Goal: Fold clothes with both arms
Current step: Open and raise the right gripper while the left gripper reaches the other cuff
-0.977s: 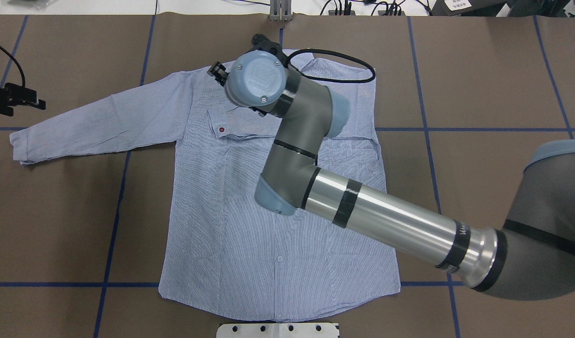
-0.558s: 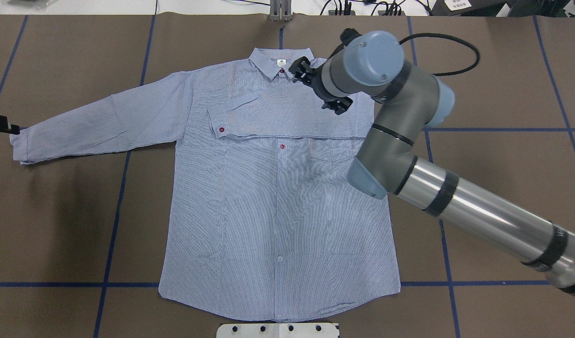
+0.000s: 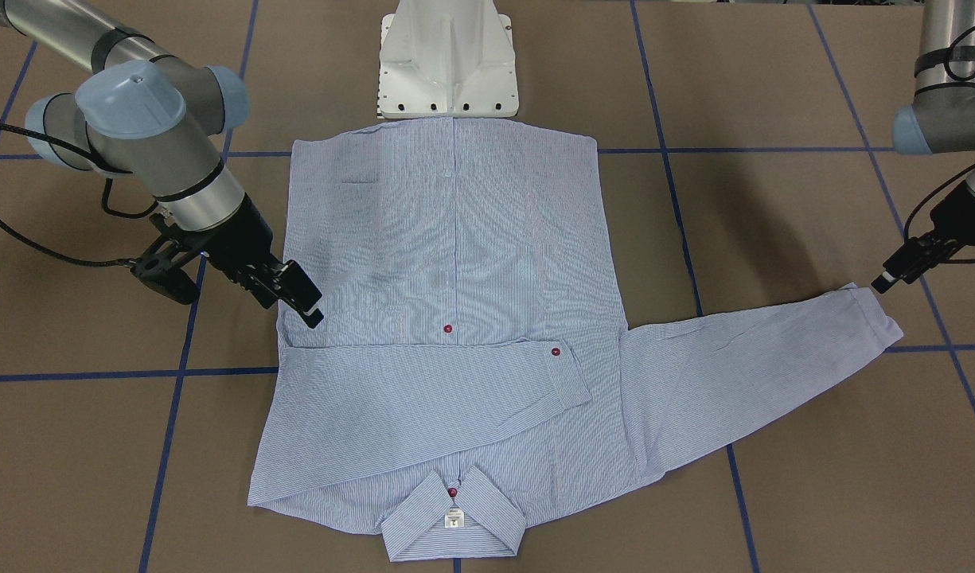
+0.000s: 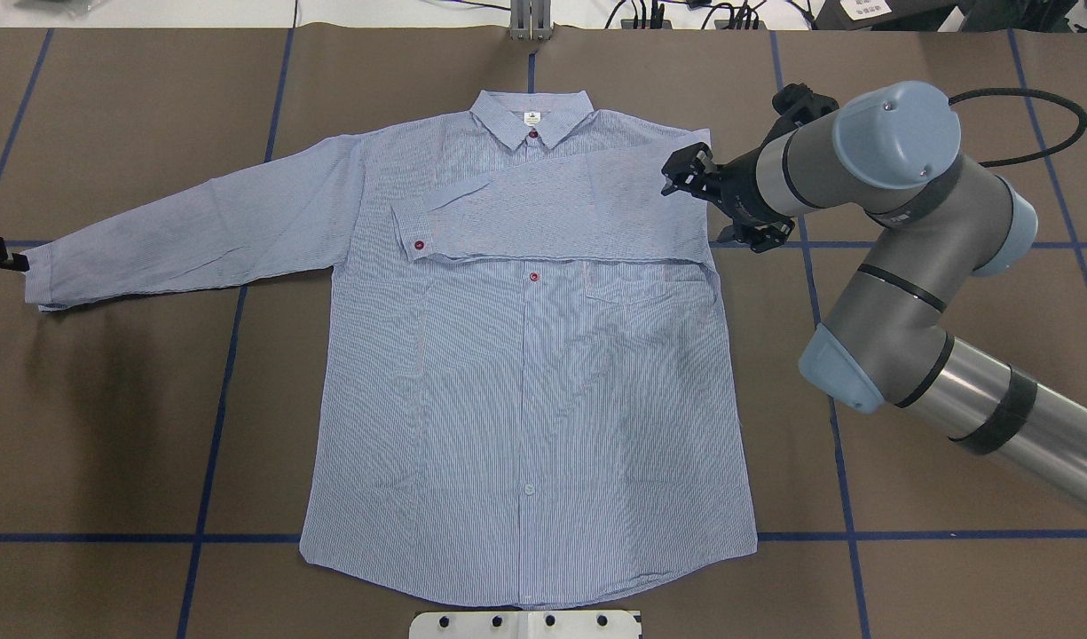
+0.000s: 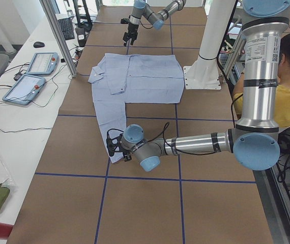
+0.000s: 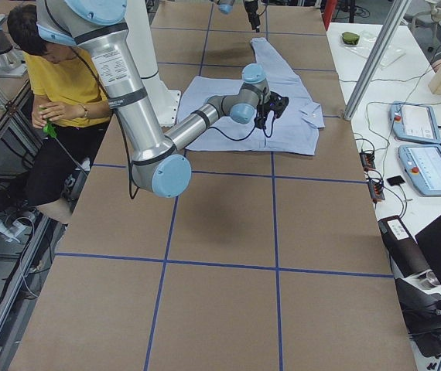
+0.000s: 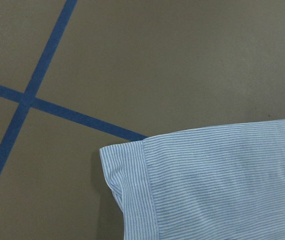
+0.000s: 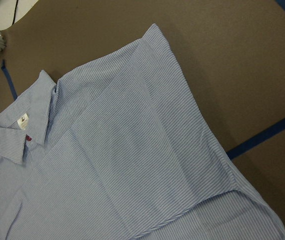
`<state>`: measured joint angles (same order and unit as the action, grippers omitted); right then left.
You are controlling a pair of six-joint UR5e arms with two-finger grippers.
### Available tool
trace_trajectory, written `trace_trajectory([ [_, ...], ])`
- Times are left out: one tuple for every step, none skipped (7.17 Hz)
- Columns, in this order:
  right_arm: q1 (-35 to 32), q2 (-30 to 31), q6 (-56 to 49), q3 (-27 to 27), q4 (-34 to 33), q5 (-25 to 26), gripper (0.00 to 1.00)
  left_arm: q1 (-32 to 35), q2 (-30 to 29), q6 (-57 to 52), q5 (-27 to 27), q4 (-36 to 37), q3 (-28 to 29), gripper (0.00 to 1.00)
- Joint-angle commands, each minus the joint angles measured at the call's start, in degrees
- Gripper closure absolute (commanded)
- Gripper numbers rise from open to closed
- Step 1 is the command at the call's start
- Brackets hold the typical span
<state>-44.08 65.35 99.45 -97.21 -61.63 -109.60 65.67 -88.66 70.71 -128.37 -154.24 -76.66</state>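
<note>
The striped shirt (image 4: 525,382) lies flat, front up, with its collar (image 4: 531,117) at the far side. One sleeve (image 4: 552,209) is folded across the chest, and its cuff (image 4: 410,235) rests near the other shoulder. The other sleeve (image 4: 188,231) stretches out to the left. My right gripper (image 4: 685,170) hovers open and empty at the shirt's right shoulder edge, also seen from the front (image 3: 296,296). My left gripper (image 3: 893,274) is open, just beyond the outstretched cuff (image 3: 869,310) and not touching it. The left wrist view shows that cuff (image 7: 132,185) on bare table.
The white pedestal base (image 3: 447,60) stands right at the shirt's hem. Blue tape lines (image 4: 224,355) grid the brown table. An aluminium post (image 4: 530,18) stands beyond the collar. A seated person in yellow (image 6: 58,85) is beside the robot. Control tablets (image 5: 33,73) lie on a side table.
My right arm swung from over the collar to the right, off the shirt, leaving the folded sleeve lying on the chest. My left gripper moved down and outward, nearer the outstretched cuff.
</note>
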Motion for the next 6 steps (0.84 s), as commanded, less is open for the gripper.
trace_trajectory([
  [-0.31,3.63,-0.05,-2.89,0.02,0.0,0.0,-4.39,-0.55,4.59,3.1,-1.5,0.98,0.26],
  [-0.22,3.99,-0.05,-2.99,0.02,0.26,0.0,-4.59,-0.55,4.61,3.12,-1.5,1.07,0.28],
  [-0.22,4.08,-0.05,-2.99,0.02,0.26,0.0,-4.68,-0.38,4.61,3.12,-1.5,1.07,0.33],
  [-0.13,4.08,-0.05,-2.81,0.02,0.26,0.0,-4.68,-0.12,4.69,3.12,-1.59,1.07,0.36],
  [-0.13,4.17,-0.05,-2.73,0.02,0.61,0.0,-4.77,-0.03,4.7,3.12,-1.59,1.07,0.38],
  [-0.04,4.17,-0.05,-2.72,0.02,0.7,0.0,-4.77,-0.03,4.7,3.04,-1.59,1.25,0.4],
])
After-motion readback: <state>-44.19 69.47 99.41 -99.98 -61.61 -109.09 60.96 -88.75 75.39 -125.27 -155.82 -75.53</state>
